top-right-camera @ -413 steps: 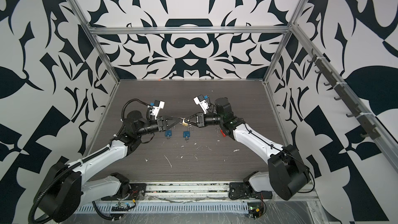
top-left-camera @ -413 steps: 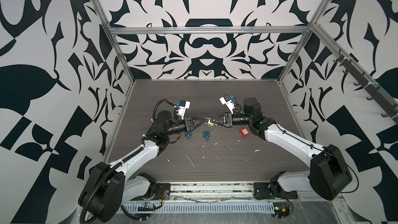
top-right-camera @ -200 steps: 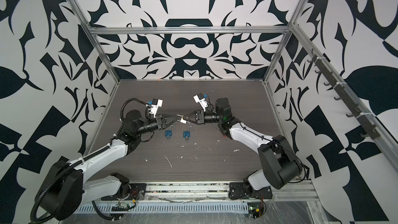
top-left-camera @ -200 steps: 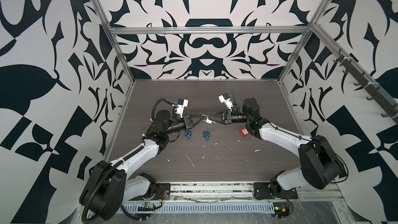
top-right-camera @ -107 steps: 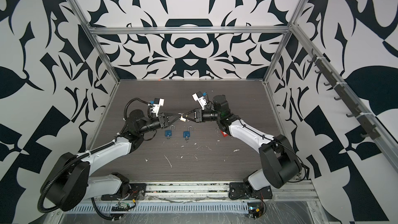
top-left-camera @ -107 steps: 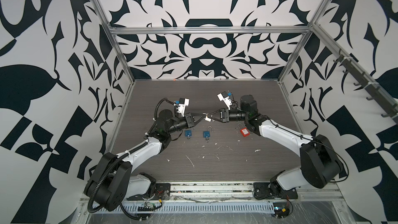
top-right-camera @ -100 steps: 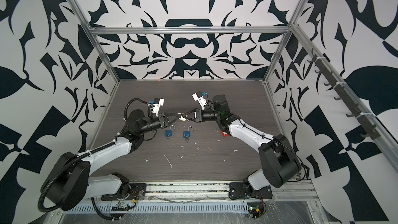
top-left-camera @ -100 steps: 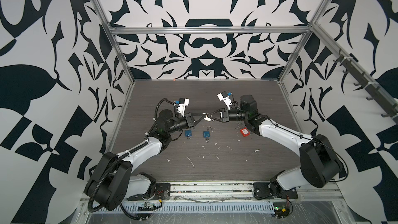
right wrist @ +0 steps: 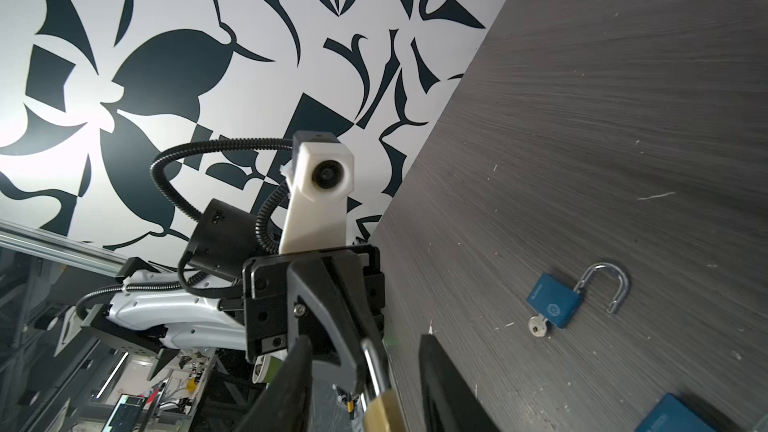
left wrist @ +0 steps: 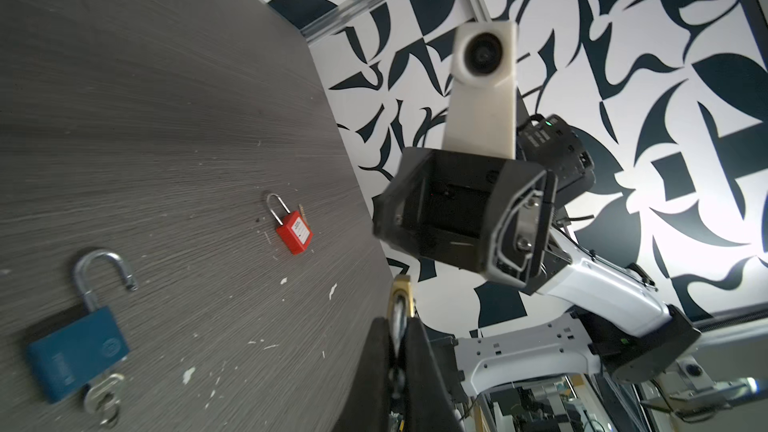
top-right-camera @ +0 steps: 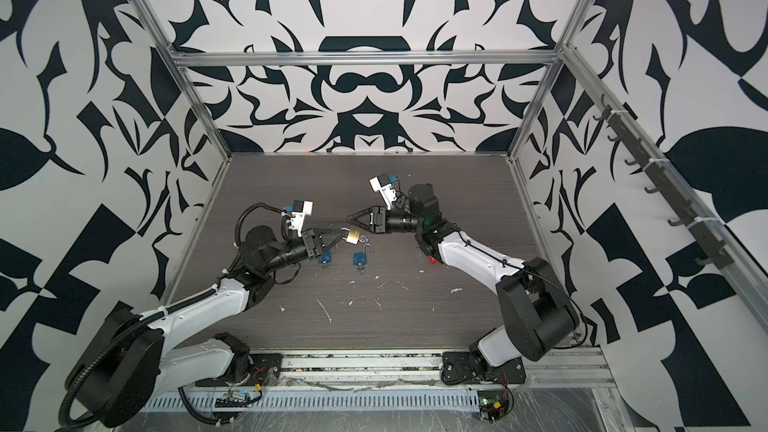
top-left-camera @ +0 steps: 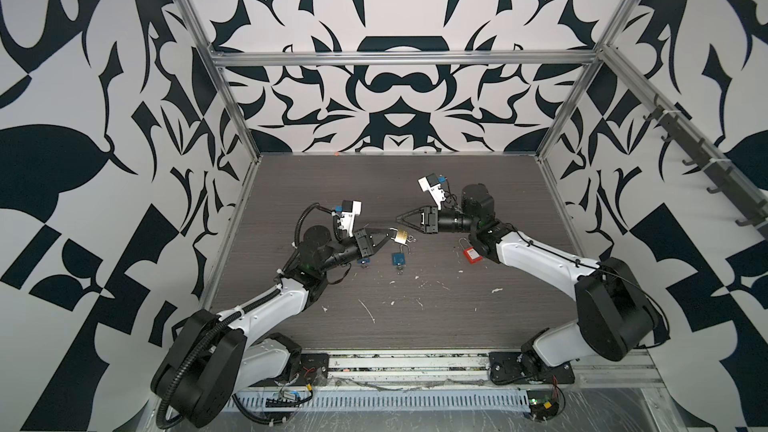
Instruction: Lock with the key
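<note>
Left wrist view: your left gripper (left wrist: 397, 320) has its fingers (left wrist: 375, 367) pressed together on the silver shackle of the brass padlock (left wrist: 401, 290), and the brass body pokes out past the tips. Both top views agree: the left gripper (top-left-camera: 390, 235) holds the brass padlock (top-left-camera: 401, 236) up off the worktop (top-left-camera: 415, 184), near its middle, with the body pointing toward your right gripper (top-left-camera: 399, 218). A small silver key (top-left-camera: 410, 238) shows at the body's free end, too small for you to tell how deep it sits. In a top view the right gripper (top-right-camera: 351, 216) has its tips near the brass padlock (top-right-camera: 353, 236), apart from it and from the key (top-right-camera: 363, 238). Right wrist view: the right fingers (right wrist: 291, 388) are spread. The brass padlock (right wrist: 380, 411) is framed between them with a gap on each side, and they pinch nothing. Lying on the worktop you have a blue padlock (top-left-camera: 398, 258) with its shackle swung open and keys at its base, just beside the left gripper. A second blue padlock (top-right-camera: 326, 258) sits partly under the left fingers. A red padlock (top-left-camera: 472, 254) lies by the right arm, well apart from the brass one.
</note>
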